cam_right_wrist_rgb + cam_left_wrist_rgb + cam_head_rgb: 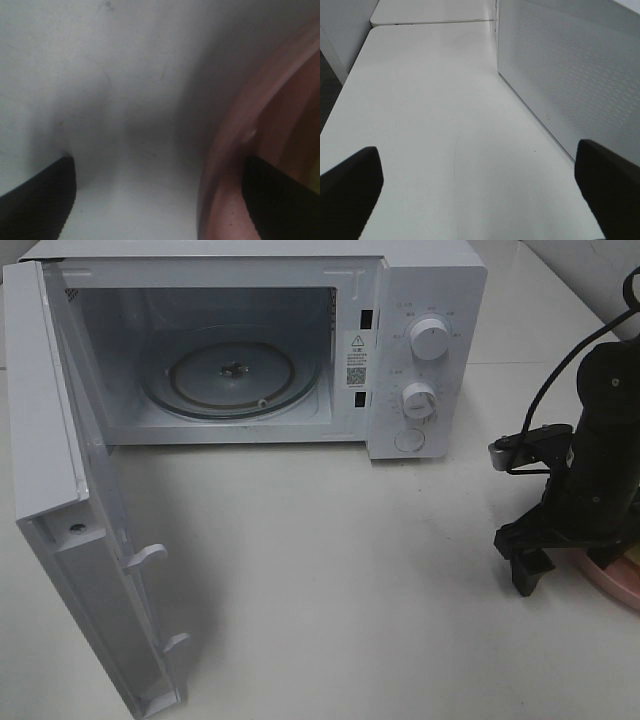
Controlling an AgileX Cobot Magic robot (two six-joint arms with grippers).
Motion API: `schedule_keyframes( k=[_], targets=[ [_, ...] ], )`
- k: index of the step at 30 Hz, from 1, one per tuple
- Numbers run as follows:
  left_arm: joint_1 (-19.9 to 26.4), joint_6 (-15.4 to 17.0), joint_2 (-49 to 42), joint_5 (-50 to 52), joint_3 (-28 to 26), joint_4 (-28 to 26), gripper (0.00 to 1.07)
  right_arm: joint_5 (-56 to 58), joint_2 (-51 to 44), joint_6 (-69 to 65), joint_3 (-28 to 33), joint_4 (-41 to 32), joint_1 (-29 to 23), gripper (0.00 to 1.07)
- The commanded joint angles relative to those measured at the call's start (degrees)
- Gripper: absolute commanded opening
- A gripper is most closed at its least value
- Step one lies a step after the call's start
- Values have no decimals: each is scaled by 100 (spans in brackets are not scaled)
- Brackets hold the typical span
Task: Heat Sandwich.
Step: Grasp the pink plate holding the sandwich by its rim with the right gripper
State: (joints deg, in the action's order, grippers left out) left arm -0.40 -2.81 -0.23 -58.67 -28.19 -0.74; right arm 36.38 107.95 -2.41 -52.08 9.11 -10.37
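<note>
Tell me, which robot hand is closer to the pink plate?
Right. The right gripper has its fingers straddling the pink plate rim. The left gripper sits beside the open microwave door, far off.

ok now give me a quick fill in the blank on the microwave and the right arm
The door of the boxy white microwave stands ___.
The round glass turntable inside it is ___.
The right gripper has its black fingers either side of the rim of a round ___ plate.
Missing words: open; empty; pink.
</note>
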Motion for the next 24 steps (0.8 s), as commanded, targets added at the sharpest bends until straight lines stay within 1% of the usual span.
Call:
schedule_keyframes(
  k=[1,4,8,9,10,12,13,14,15,17,18,19,20,22,23,24],
  targets=[
    [-11,11,-160,-17,6,0,106,-23,23,-80,-6,109,40,86],
    [-11,11,-160,-17,6,0,106,-11,23,-286,-6,315,40,83],
    [-11,11,-160,-17,6,0,106,-11,23,-292,-6,327,40,79],
    [-11,11,-160,-17,6,0,106,0,23,-292,-6,327,40,74],
    [-11,11,-160,-17,6,0,106,0,23,-292,-6,327,40,74],
    [-11,11,-160,-17,6,0,106,6,23,-338,-6,338,40,69],
    [-11,11,-160,-17,6,0,106,6,23,-395,-6,395,40,62],
    [-11,11,-160,-17,6,0,106,-6,23,-441,-6,418,40,57],
    [-11,11,-160,-17,6,0,106,-6,23,-441,-6,418,40,57],
    [-11,11,-160,-17,6,0,106,-6,23,-596,-6,533,40,47],
    [-11,11,-160,-17,6,0,106,0,23,-768,-6,676,40,36],
    [-11,11,-160,-17,6,0,106,0,23,-871,-6,756,40,29],
    [-11,11,-160,-17,6,0,106,0,23,-871,-6,756,40,29],
    [-11,11,-160,-17,6,0,106,0,23,-1037,-6,911,40,18],
    [-11,11,-160,-17,6,0,106,0,23,-1146,-6,985,40,5],
    [-11,11,-160,-17,6,0,106,0,23,-1146,-6,991,40,0]
  ],
)
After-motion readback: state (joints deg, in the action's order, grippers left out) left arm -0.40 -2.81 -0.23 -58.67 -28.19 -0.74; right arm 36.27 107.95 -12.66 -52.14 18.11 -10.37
